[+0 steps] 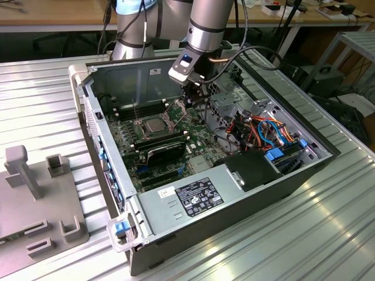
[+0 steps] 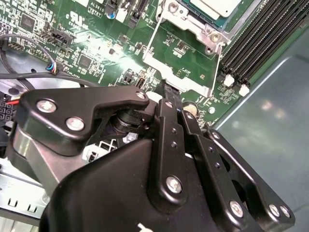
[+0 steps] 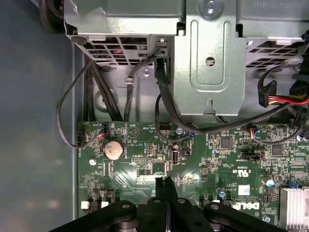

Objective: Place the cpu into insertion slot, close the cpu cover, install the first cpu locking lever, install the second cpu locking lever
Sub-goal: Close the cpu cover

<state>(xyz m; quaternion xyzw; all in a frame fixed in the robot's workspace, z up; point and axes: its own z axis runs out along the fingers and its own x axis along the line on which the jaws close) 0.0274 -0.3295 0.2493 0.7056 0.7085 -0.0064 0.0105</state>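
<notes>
The cpu [image 1: 153, 124] lies flat in the insertion slot [image 1: 144, 131], its silvery top uncovered. One chip, one socket. In the second wrist view the cpu [image 2: 212, 6] sits inside the slot's metal frame [image 2: 193, 24]. The single cpu cover [image 2: 181, 72] swings up and away from the slot, its free edge toward the gripper [image 2: 169, 92]. One thin wire lever stands raised beside the slot, unlatched.

The gripper's black fingers [image 3: 163, 193] are pressed together, and their tips reach the cover's free edge. That edge is not caught between them. In the exterior view the gripper [image 1: 196, 100] hangs just beside the raised cover [image 1: 176, 111].

The slot sits on the green motherboard [image 3: 222, 159], which carries one coin battery [image 3: 114, 150]. The board lies in the open computer case [image 1: 275, 181], together with one power supply [image 1: 193, 196], a grey metal drive cage [image 3: 207, 72] and bundles of cables [image 1: 263, 132]. The case rests on a ribbed aluminium table [image 1: 328, 234]. One grey fixture plate [image 1: 35, 199] lies on the exterior view's left, well apart from the case.
</notes>
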